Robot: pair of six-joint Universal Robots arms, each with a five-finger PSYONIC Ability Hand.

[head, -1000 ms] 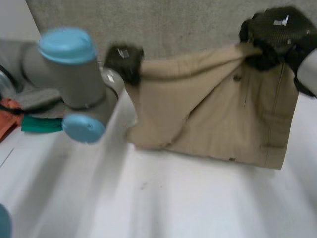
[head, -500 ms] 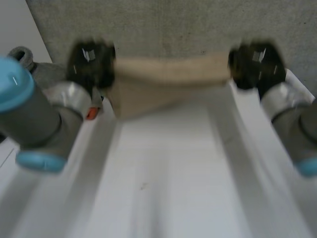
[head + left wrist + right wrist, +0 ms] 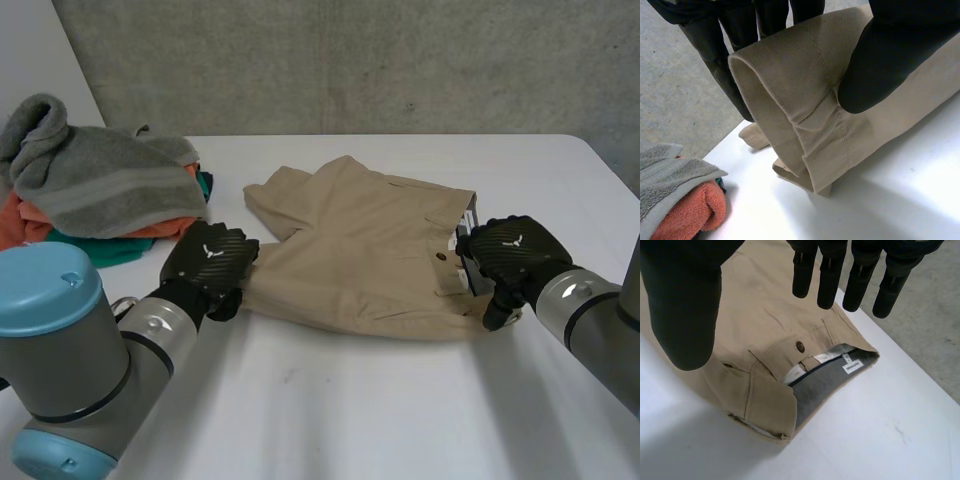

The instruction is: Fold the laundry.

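A pair of tan trousers [image 3: 370,250] lies folded over on the white table [image 3: 350,400], waistband toward my right hand. My left hand [image 3: 208,262] is at the leg-hem end, and its thumb [image 3: 890,55] pinches a doubled hem [image 3: 805,115] against the fingers behind it. My right hand [image 3: 510,255] hovers just over the waistband end with straight, spread fingers [image 3: 830,275] and holds nothing. Under it the waistband [image 3: 825,385] gapes, showing a button, a grey lining and a white label.
A laundry pile sits at the table's far left: a grey towel [image 3: 95,175] on top of orange cloth [image 3: 20,225] and green cloth [image 3: 90,250]. The towel [image 3: 665,185] and orange cloth [image 3: 690,210] lie beyond the hem. A concrete wall stands behind the table.
Both hands held the trousers up in the air, then swung them down. Now the trousers lie flat on the table and my right hand has let go of the waistband.
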